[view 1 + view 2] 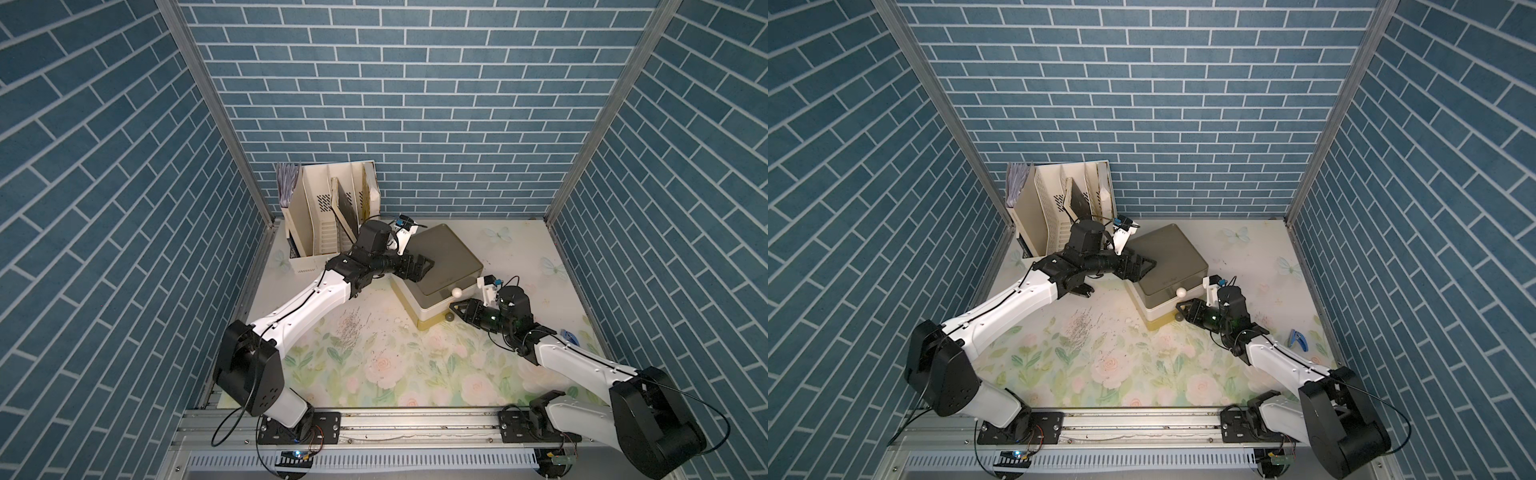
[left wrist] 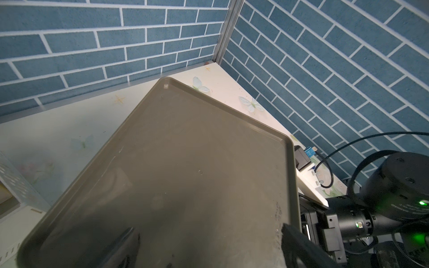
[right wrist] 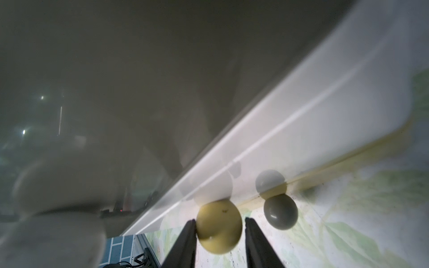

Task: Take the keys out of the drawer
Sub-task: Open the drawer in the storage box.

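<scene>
Straddling the yellow knob [image 3: 219,226] on the front of the drawer unit [image 1: 444,257], the right claw [image 3: 220,220] is standing slightly spread, one finger touching the knob and the other just clear of it. The left claw [image 1: 422,266] is resting on the unit's olive-grey top, and whether it is spread or pressed together cannot be told. The keys are not showing in any view.

No readable text, labels, brands or numbers in any view.
</scene>
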Available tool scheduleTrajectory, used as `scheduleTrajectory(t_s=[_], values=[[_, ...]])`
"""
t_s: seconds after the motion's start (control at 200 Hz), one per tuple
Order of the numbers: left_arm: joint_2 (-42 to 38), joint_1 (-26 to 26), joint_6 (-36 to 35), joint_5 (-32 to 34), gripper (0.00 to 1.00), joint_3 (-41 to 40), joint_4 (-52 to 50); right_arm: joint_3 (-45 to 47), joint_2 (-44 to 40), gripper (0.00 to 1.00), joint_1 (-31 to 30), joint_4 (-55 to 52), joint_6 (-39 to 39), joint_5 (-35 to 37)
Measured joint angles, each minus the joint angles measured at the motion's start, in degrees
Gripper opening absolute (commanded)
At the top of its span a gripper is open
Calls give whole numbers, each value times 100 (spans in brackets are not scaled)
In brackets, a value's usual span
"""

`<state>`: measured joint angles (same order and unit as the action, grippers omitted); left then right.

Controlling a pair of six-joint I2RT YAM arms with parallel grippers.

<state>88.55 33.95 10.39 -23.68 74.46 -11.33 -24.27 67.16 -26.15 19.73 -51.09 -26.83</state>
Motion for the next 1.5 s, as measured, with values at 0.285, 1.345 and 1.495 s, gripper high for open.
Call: scheduleTrajectory(t_s=[0.285, 1.345, 1.495], values=[[35, 0, -24, 0, 100, 28, -61, 149, -31, 36, -2, 315, -15, 116], [35, 0, -37, 2, 100, 31, -79, 153, 186, 34, -85, 520, -170, 160], [35, 0, -37, 2, 100, 31, -79, 153, 173, 24, -96, 520, -221, 175]])
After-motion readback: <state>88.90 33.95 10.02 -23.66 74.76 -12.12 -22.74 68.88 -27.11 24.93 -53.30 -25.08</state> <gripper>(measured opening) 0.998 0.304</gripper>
